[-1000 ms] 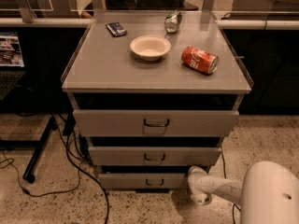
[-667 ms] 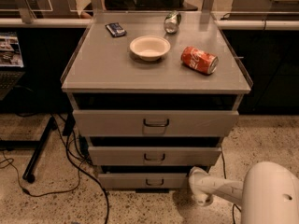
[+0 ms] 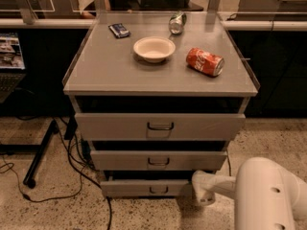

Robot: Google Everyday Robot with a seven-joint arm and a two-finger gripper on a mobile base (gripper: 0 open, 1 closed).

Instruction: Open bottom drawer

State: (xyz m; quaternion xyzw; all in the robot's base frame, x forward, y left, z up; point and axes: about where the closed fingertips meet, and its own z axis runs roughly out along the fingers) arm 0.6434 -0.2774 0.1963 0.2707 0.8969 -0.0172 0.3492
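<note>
The bottom drawer [image 3: 144, 188] is the lowest and narrowest of three grey drawer fronts, with a small dark loop handle [image 3: 158, 190]. Its front stands a little forward of the cabinet, with a dark gap above it. My gripper [image 3: 203, 189] is at the end of the white arm that comes in from the lower right. It sits low by the floor at the right end of the bottom drawer's front, to the right of the handle. I cannot tell whether it touches the drawer.
The middle drawer [image 3: 158, 160] and the top drawer [image 3: 160, 126] are above. On the cabinet top are a white bowl [image 3: 154, 48], a red can [image 3: 205, 62] on its side, a silver can [image 3: 177, 23] and a small dark packet [image 3: 119, 30]. Cables [image 3: 72, 162] and a black stand leg [image 3: 41, 152] lie on the floor at left.
</note>
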